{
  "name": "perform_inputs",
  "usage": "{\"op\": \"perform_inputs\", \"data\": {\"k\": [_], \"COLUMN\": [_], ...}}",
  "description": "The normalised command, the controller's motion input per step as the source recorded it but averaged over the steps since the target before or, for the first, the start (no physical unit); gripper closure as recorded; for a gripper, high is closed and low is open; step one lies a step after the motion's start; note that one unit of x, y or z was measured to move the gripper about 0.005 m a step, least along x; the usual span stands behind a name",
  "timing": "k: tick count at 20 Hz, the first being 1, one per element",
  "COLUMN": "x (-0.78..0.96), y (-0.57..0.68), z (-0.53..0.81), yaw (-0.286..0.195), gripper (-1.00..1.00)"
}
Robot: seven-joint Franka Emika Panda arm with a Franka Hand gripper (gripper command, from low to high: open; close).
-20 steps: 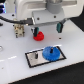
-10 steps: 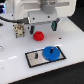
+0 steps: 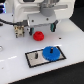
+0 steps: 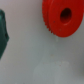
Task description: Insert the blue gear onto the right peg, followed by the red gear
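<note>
Red gear is the item to grasp now. Ext. view: blue gear already sits on the grey plate, toward that view's right end, over the right peg (peg itself sticking up through it). So step 1 looks done; step 2, fetching the red one, is under way. Red gear lies flat on the white tabletop, behind the plate, just below and slightly to the view's left of the gripper. Jaws hang spread apart, empty, above the gear, not touching it. Next move, I'd judge: shift over the hub, drop, close.

Wrist view: red gear near a corner, hub hole visible, off-centre, so more alignment needed. Dark green blurred shape at the edge; can't tell what.
</note>
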Motion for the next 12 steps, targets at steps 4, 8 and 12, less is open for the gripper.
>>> {"op": "perform_inputs", "data": {"k": [4,8,12], "x": [-0.28,-0.19,0.07], "y": [-0.03,-0.03,-0.18], "z": [-0.19,-0.18,0.00], "yaw": [0.000,0.000,0.000], "gripper": [-1.00,-1.00,-1.00]}}
